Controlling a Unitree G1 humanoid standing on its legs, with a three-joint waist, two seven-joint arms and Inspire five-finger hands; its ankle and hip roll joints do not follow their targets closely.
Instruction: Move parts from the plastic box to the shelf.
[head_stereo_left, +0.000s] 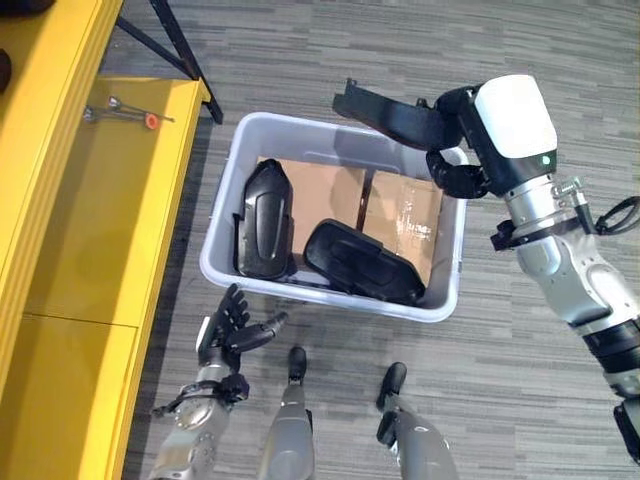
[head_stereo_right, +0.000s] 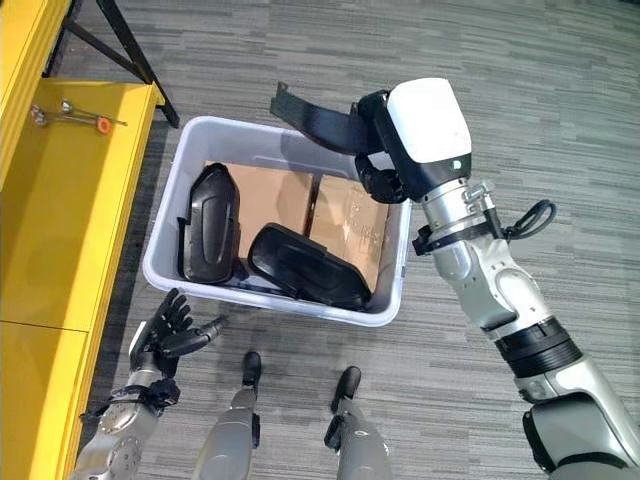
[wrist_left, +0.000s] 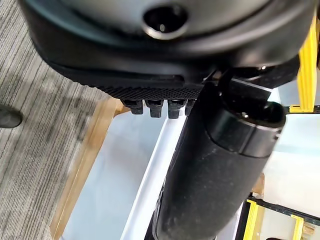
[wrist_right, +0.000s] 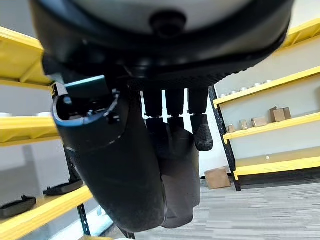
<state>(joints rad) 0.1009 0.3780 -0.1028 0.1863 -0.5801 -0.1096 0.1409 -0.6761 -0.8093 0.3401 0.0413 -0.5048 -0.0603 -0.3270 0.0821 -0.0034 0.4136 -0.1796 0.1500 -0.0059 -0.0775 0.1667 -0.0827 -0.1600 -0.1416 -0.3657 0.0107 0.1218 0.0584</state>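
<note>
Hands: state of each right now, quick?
Left hand: open, fingers relaxed, holding nothing, low beside the plastic box.
Right hand: shut on a black part, raised over the box's far rim.

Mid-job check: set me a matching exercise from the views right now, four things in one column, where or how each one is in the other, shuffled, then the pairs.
Things:
1. right hand
2. left hand
3. plastic box
4. metal tool with an orange tip

States:
A. lying on the yellow shelf
B. open, beside the box's near wall
C. on the floor, two black parts inside
D. shut on a black part above the box's far rim

Pairs: 1-D, 2-B, 3-C, 4-A
</note>
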